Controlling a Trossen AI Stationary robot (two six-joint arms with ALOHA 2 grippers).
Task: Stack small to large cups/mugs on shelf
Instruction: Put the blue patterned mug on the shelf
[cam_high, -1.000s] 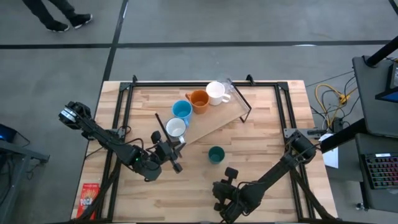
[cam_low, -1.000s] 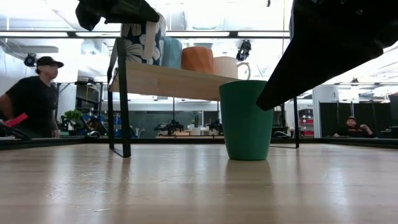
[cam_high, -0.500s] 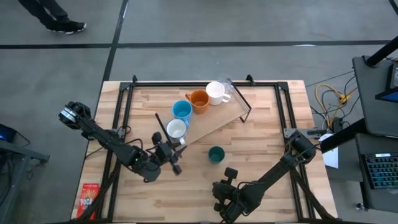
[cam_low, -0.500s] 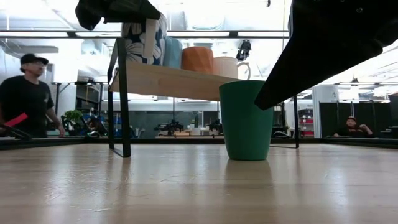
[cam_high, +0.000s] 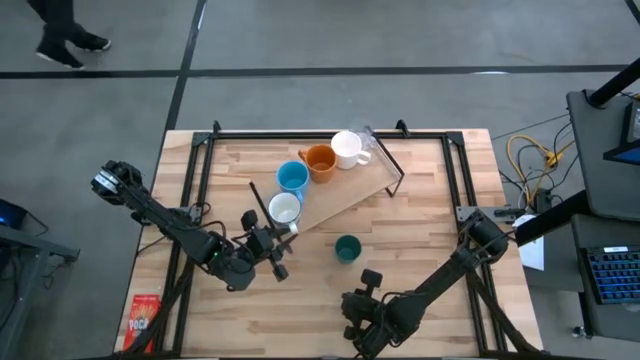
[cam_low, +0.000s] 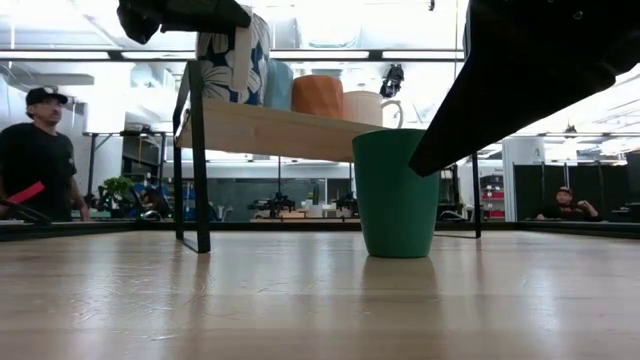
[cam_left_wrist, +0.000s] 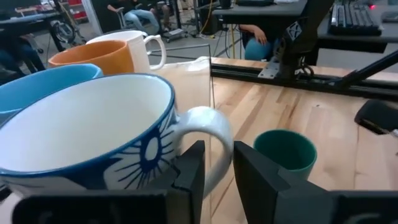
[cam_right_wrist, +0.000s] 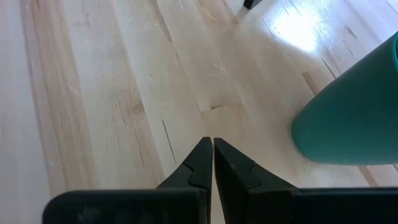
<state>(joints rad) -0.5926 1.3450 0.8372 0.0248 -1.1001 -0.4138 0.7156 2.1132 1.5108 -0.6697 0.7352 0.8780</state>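
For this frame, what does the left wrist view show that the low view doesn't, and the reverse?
Only the left wrist view shows the left gripper slightly open beside the handle of the blue-flowered mug, and that mug's white inside. Only the low view shows the shelf from the side with its black legs. Both show the orange mug, white mug and green mug.
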